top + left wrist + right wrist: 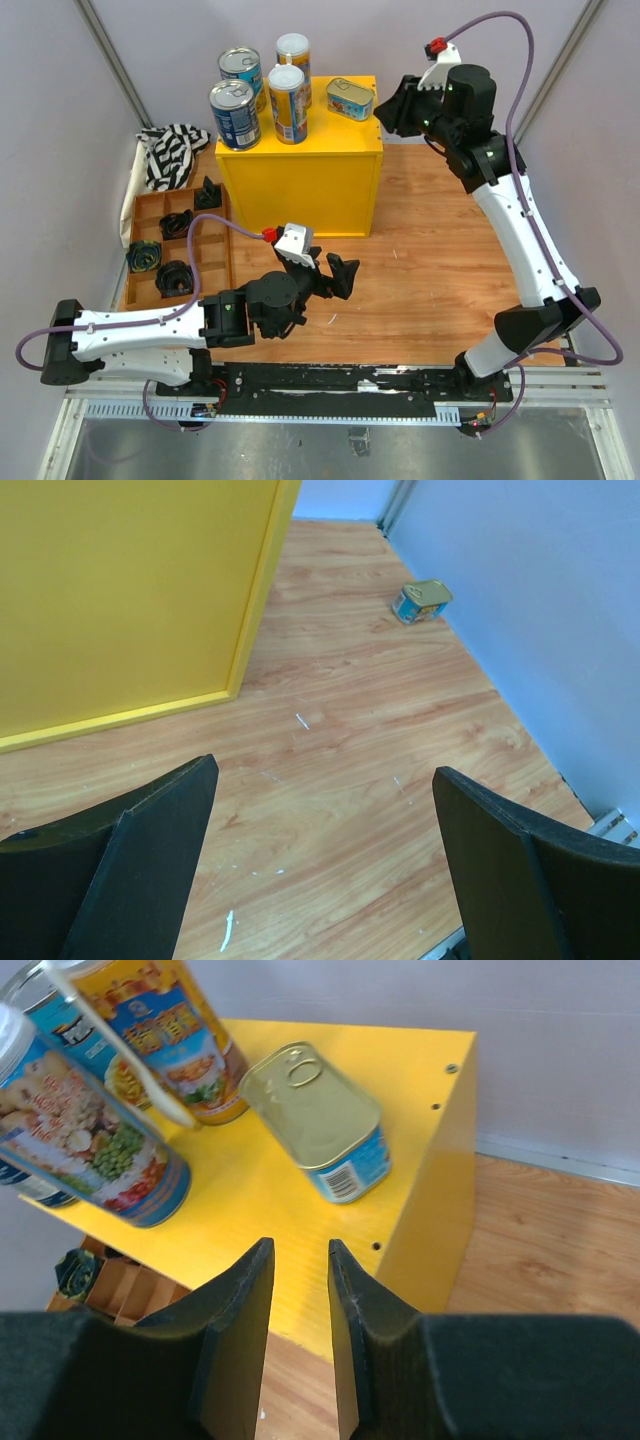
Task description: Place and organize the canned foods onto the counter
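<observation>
On the yellow counter (300, 170) stand two wide blue cans (234, 113), two slim white-lidded cans (287, 103) and one flat gold tin (350, 98). My right gripper (386, 108) hovers just right of that tin. In the right wrist view its jaws (300, 1245) stand a narrow gap apart over the counter's near corner (330, 1260), with nothing between them; the tin (318, 1120) lies a little ahead. My left gripper (332, 275) is well above the wooden table, wide open and empty (322, 768). A second gold tin (422, 601) lies far ahead by the wall.
A brown compartment tray (215, 255) holding small black objects sits left of the counter. A striped cloth (170, 150) lies behind it. Walls close in on both sides, and the counter's yellow side (130, 600) is close on the left gripper's left.
</observation>
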Robot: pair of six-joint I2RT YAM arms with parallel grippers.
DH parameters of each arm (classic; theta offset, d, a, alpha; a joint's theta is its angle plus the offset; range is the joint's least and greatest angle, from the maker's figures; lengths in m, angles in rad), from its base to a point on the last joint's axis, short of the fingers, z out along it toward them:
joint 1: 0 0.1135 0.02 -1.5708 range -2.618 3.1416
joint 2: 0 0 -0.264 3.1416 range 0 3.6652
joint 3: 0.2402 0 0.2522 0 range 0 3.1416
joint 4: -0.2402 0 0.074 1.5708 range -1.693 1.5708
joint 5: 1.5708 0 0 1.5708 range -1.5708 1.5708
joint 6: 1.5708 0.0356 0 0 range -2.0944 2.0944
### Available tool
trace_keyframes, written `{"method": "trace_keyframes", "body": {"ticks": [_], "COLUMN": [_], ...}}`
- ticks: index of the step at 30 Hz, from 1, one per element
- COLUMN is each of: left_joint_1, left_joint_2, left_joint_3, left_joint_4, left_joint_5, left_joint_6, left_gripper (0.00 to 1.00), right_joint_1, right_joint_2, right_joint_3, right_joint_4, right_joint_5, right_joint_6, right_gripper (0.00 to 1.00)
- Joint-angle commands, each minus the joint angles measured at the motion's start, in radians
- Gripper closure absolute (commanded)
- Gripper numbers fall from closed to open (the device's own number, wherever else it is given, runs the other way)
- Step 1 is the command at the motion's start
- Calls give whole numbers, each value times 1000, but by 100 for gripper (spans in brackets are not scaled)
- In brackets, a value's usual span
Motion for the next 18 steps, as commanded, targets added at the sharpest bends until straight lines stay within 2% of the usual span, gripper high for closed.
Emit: {"method": "trace_keyframes", "body": {"ticks": [1,18], "left_joint_1": [3,3], "left_joint_2": [2,-9], "left_joint_3": [25,2], "left_joint_4": [36,39], "left_joint_5": [-9,-28], "left_joint_6": [8,-3], "left_gripper": [7,7], "right_joint_1": [45,74], "right_joint_2": [12,137], "right_joint_3": [-37,51], "right_joint_4": [13,32], "right_joint_5": [-24,-24], "right_joint_6": [-2,16], "right_gripper": [71,71]}}
